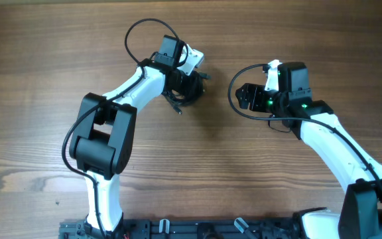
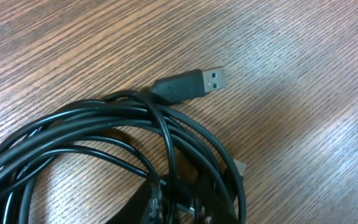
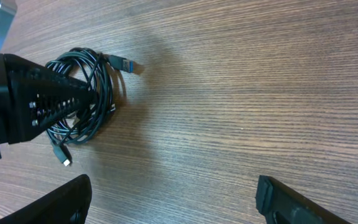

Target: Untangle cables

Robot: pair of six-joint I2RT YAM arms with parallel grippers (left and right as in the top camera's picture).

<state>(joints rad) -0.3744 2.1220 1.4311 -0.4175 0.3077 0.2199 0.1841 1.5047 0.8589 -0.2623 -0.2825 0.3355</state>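
**Item 1, cables (image 3: 86,93).** 1 dark coiled bundle lying on the table (image 3: 241,93), in its far half, about midway between the left and right edges. A USB plug (image 2: 191,84) juts free of the coil. A small plug (image 3: 63,158) trails out on the opposite side.

**Item 2, left end effector (image 1: 188,85).** It is down on the bundle, with its dark finger reaching into the loops. I cannot tell whether it is clamped on a strand or only resting among them.

**Item 3, right end effector (image 3: 173,183).** Jaws wide apart with nothing between them, over bare table and well apart from the bundle.

**Risks.**
- If I lift on the left with several loops caught, the coil comes up as 1 lump and tightens rather than loosens.
- A pinch on 1 thin strand may slip out.
- Nothing pins the far side, so any pull drags the whole bundle across the table.
- Drawing a plug through the wrong loop would set a knot.

**Not visible.**
- From overhead, the left arm covers most of the coil.
- The left wrist view cuts the loops off at its left and bottom edges.
- The dark shape at the bottom of that view is probably a fingertip.
- I cannot count how many separate cords there are, or see where they cross inside the coil.
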